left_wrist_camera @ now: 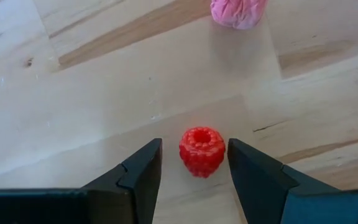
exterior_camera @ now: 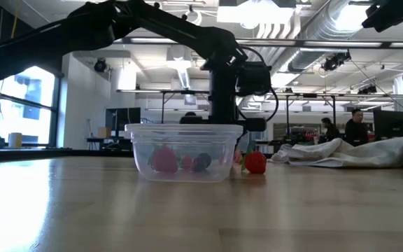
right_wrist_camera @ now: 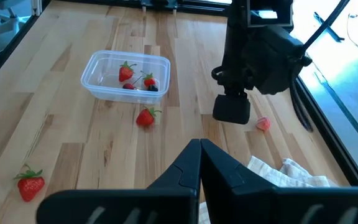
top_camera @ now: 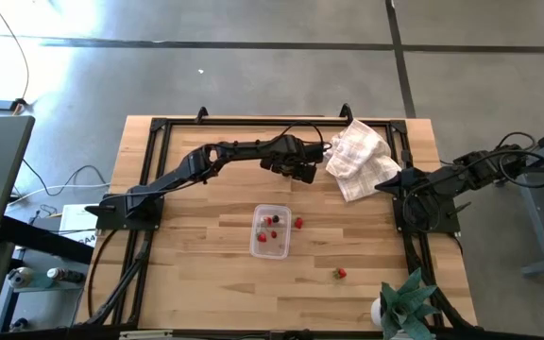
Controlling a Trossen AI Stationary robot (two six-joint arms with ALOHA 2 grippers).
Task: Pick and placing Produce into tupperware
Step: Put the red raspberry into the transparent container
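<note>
Left claw: the left claw [left_wrist_camera: 193, 171] stands part open over the worktop [top_camera: 206, 274], beyond the tupperware [top_camera: 271, 231] on its far side; a red raspberry [left_wrist_camera: 201, 151] sits on the wood between its two fingers [left_wrist_camera: 138, 171], with a gap on each side, not gripped.
Right claw: the right claw [right_wrist_camera: 200, 155] is pressed fully shut and holds nothing, parked well to the right of the tupperware, beside the cloth.
Tupperware: clear container near the middle of the worktop, holding a strawberry [right_wrist_camera: 125, 72] and a few smaller red and dark pieces.
Produce near tupperware: one strawberry with green top [top_camera: 298, 223] lies just beside its right wall; another [top_camera: 340, 273] lies well apart toward the near right; a pale pink piece [left_wrist_camera: 238, 11] lies beyond the raspberry, farther from the tupperware.
Surface: light wooden worktop in a black frame; a white checked cloth [top_camera: 359, 159] is crumpled to the far right of the tupperware; a green paper-like plant [top_camera: 409, 297] stands at the near right edge.
Room: open hall with ceiling ducts and lights; two people [exterior_camera: 355, 127] sit far behind the cloth.
</note>
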